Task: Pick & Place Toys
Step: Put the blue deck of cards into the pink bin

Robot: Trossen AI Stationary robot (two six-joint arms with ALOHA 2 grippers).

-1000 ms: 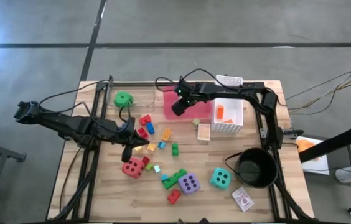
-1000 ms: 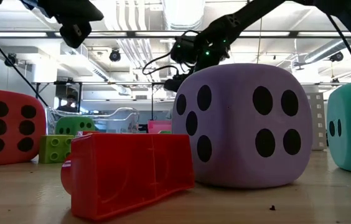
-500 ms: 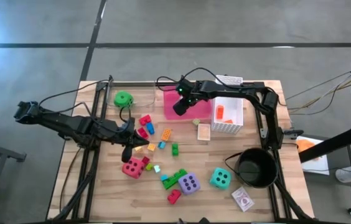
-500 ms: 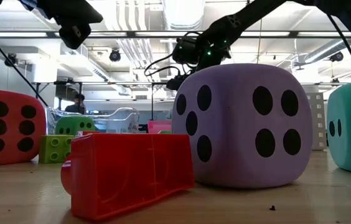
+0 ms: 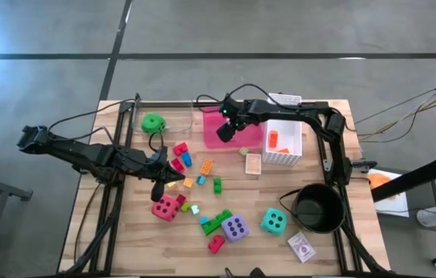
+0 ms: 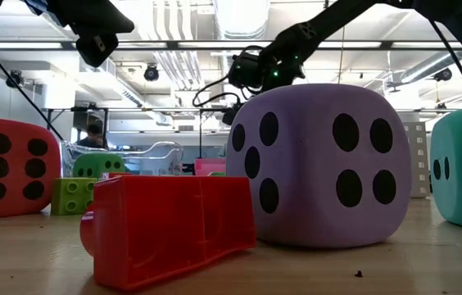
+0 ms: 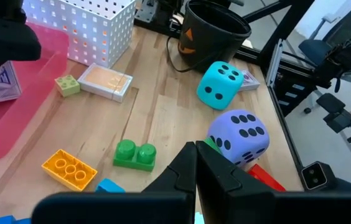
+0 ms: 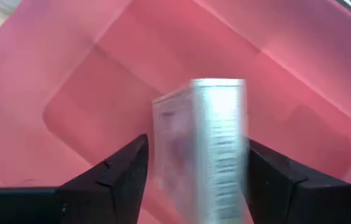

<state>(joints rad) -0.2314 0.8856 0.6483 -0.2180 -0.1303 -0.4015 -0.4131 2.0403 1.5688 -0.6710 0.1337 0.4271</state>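
While the left end effector (image 5: 158, 188) hangs clenched and empty above the loose bricks (image 5: 183, 158) at the surface's (image 5: 125, 239) left-centre, the red die (image 5: 165, 207) lies just beside it. Further right, the purple die (image 5: 235, 227) and teal die (image 5: 273, 221) rest near the black pot (image 5: 317, 208). Over the pink tray (image 5: 250, 139), the right end effector (image 8: 194, 168) has its fingers spread, a card pack (image 8: 203, 146) standing between them with a gap showing on either side, above the tray floor. The white mesh basket (image 5: 286, 147) stands just beside the tray.
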